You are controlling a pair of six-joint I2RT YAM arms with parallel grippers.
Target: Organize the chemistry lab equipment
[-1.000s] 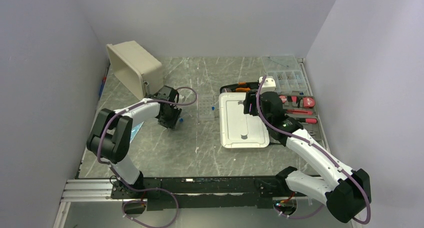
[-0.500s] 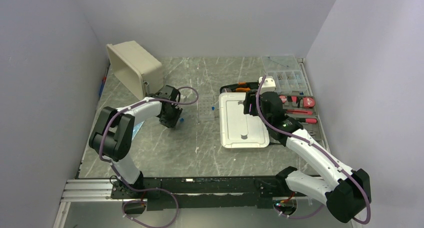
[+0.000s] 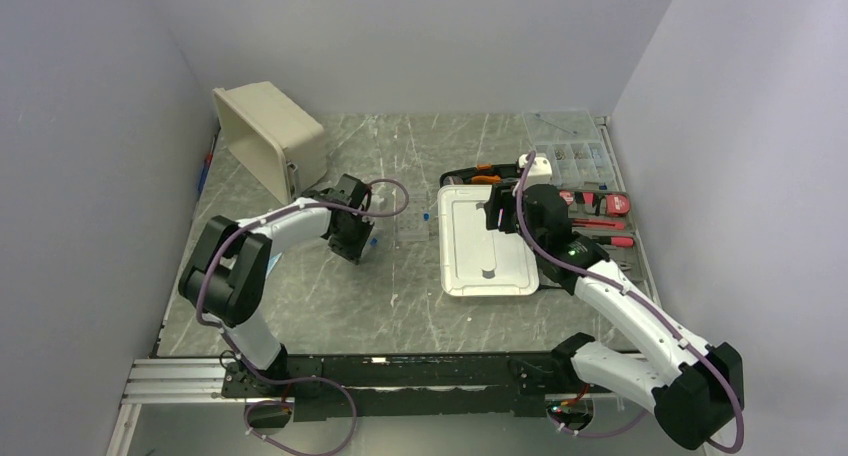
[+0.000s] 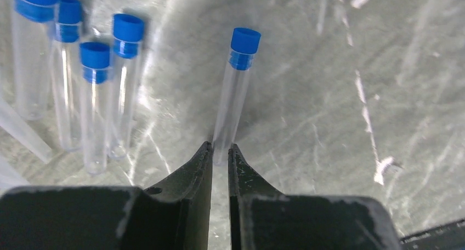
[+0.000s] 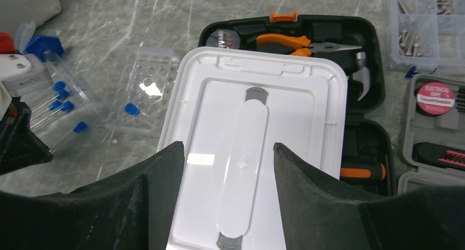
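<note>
A clear test tube (image 4: 232,99) with a blue cap (image 4: 245,41) lies on the grey table. My left gripper (image 4: 220,147) is shut on its rounded bottom end, the tips pinching it from both sides. Several more blue-capped tubes (image 4: 94,91) lie just to its left. From above, the left gripper (image 3: 358,248) is low over the table, left of the flat clear perforated rack (image 3: 411,219). The rack (image 5: 145,91) has one blue cap (image 5: 131,108) standing in it. My right gripper (image 5: 227,146) hangs open over the white lid (image 5: 257,129), holding nothing.
A beige bin (image 3: 268,136) lies tipped at the back left. The white lid (image 3: 487,241) rests partly over the black case of orange-handled tools (image 5: 307,39). A clear compartmented parts box (image 3: 572,156) stands at the back right.
My left gripper slid a little right and toward the front, and its jaws closed onto the tube's end. The right arm barely moved.
</note>
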